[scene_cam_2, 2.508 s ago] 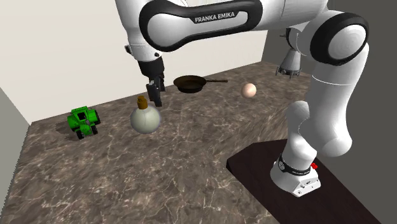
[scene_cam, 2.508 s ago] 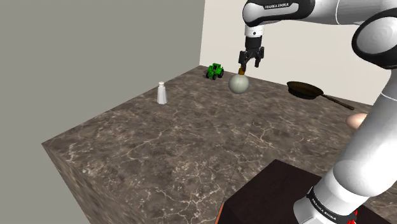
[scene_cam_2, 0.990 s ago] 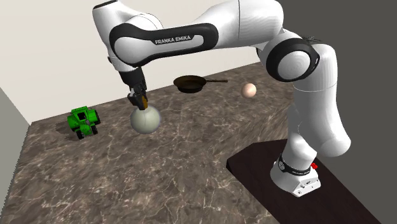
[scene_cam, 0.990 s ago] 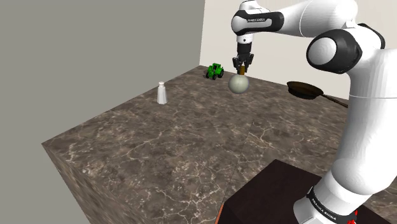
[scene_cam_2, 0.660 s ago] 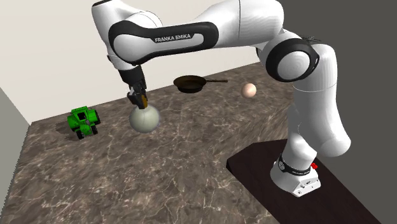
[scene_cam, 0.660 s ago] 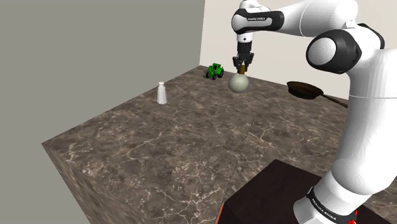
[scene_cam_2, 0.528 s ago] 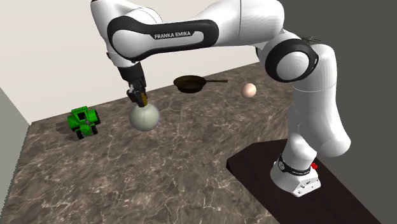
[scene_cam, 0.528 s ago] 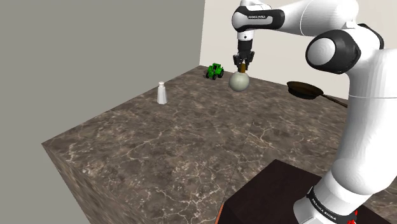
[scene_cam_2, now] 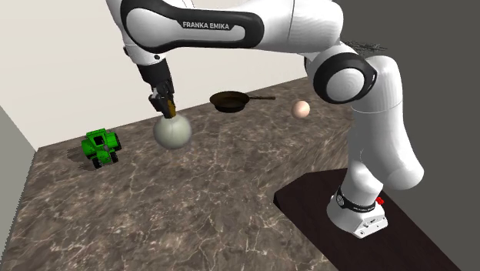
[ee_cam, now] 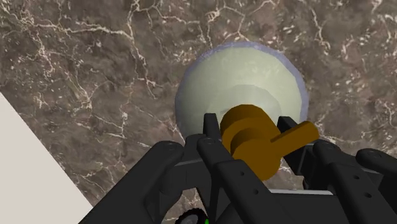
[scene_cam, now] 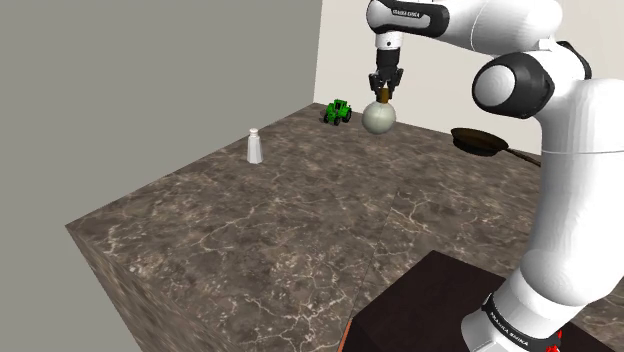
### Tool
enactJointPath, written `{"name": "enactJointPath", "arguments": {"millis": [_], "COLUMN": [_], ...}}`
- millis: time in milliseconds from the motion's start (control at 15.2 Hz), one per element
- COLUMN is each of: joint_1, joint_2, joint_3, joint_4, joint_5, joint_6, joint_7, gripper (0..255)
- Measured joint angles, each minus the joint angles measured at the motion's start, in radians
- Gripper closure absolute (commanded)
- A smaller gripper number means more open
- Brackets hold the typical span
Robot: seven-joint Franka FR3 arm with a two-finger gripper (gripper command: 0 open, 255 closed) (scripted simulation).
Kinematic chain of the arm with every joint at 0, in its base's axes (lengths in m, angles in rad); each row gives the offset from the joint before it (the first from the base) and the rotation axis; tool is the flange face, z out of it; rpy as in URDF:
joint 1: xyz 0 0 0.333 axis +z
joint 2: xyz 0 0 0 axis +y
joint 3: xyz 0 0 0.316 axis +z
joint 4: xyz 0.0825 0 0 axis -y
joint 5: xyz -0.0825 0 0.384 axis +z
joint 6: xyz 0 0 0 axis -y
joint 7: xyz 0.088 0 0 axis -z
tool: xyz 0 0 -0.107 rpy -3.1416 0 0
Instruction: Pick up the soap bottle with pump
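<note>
Shoulder view, left to right. A small white shaker (scene_cam: 256,146) stands upright and alone on the dark marbled bench (scene_cam: 250,230), well apart from everything else. Further right, at the far edge by the pale wall, sits a green toy tractor (scene_cam: 339,112). Just right of the tractor is the soap bottle (scene_cam: 378,119), with a round, pale grey-green body, upright. My tool (scene_cam: 383,94) comes straight down onto its top. In the wrist view the two black fingers (ee_cam: 213,137) are closed on the brown pump (ee_cam: 254,137), one on each side of its collar and touching it. The spout sticks out sideways past one finger, and the round body shows beyond them. The bottle hangs from the tool over the far part of the bench and appears raised a little off the surface, though I cannot see a plain gap under its base. Right of the bottle, a dark frying pan (scene_cam: 478,141) lies on the bench, handle pointing right. The second exterior view adds a pinkish egg-shaped thing (scene_cam_2: 301,109) right of the pan. The dark stand (scene_cam: 430,300) is nearest, at lower right.
</note>
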Motion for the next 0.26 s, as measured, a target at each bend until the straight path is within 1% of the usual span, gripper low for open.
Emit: {"name": "enactJointPath", "arguments": {"millis": [264], "joint_1": [-0.005], "joint_2": [0.036], "joint_3": [-0.001], "joint_4": [0.109], "joint_5": [0.004], "joint_6": [-0.072], "joint_7": [-0.010], "gripper": [255]}}
